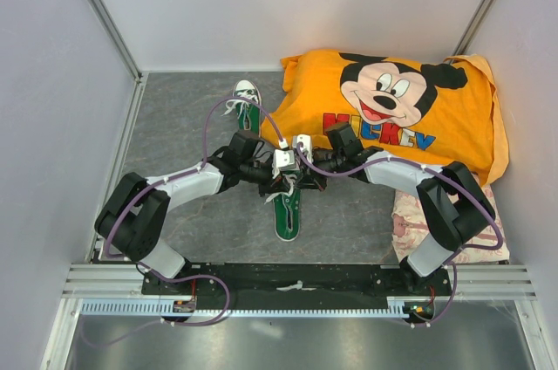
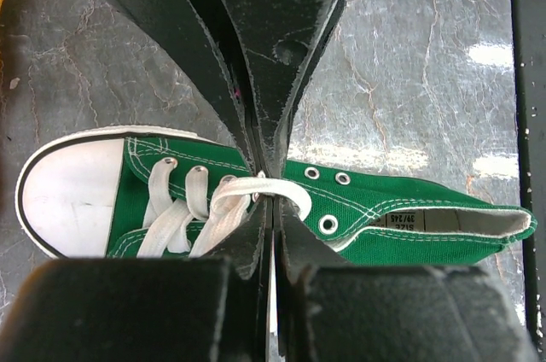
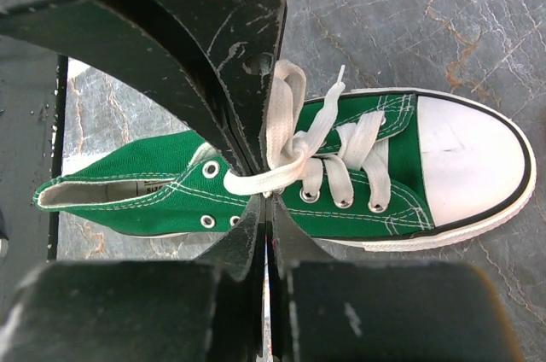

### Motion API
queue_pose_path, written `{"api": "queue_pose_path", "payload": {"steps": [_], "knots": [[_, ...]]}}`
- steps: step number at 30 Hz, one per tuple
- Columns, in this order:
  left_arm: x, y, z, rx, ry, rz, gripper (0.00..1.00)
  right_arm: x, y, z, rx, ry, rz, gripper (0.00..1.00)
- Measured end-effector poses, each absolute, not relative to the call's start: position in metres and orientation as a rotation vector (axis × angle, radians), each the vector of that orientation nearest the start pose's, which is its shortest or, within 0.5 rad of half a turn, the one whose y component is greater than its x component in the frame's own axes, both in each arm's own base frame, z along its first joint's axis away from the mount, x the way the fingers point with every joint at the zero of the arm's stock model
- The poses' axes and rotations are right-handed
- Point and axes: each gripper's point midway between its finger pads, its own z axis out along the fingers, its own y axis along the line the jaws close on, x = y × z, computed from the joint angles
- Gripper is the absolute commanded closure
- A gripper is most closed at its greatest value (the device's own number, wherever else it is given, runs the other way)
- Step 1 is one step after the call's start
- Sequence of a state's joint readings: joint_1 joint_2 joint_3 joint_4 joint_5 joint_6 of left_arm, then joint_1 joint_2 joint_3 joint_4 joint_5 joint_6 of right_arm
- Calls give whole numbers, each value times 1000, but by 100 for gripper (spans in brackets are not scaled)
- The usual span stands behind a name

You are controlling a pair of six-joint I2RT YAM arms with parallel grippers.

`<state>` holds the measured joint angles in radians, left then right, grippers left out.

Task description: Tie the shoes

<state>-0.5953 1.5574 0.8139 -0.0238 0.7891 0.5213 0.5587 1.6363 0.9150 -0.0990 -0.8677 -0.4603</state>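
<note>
green canvas sneaker with white toe cap (image 1: 288, 215), middle hidden from above; left gripper (image 2: 266, 187) and right gripper (image 3: 266, 184) each pinching its white lace (image 3: 328, 127); second sneaker (image 1: 247, 93) heel obscured.

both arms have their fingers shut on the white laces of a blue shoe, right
No, the shoe is green, not blue; both wrist views show it. The left fingers and right fingers are shut on its white laces.

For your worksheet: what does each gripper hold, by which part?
The left gripper and right gripper each pinch the lace of the near shoe, over its eyelets.
</note>
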Motion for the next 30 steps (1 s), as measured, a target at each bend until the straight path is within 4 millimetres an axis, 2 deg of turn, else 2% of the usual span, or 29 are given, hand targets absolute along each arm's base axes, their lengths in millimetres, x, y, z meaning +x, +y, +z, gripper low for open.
{"api": "queue_pose_path", "payload": {"steps": [1, 4, 8, 15, 19, 21, 26, 30], "knots": [[241, -296, 82, 1498, 1663, -951, 81, 250, 300, 87, -1441, 1747, 1074, 100], [242, -294, 82, 1495, 1670, -949, 68, 249, 300, 87, -1441, 1749, 1074, 100], [242, -286, 86, 1498, 1681, -919, 61, 246, 300, 85, -1446, 1765, 1075, 100], [235, -253, 126, 1515, 1547, -786, 51, 244, 300, 84, -1443, 1781, 1080, 100], [237, -240, 133, 1501, 1536, -750, 46, 243, 301, 85, -1440, 1789, 1077, 100], [242, -236, 130, 1457, 1588, -757, 30, 243, 301, 84, -1438, 1796, 1073, 100], [266, -233, 122, 1237, 1831, -869, 28, 240, 303, 84, -1432, 1811, 1075, 100], [273, -239, 124, 1039, 1946, -993, 29, 240, 303, 86, -1425, 1815, 1066, 100]]}}
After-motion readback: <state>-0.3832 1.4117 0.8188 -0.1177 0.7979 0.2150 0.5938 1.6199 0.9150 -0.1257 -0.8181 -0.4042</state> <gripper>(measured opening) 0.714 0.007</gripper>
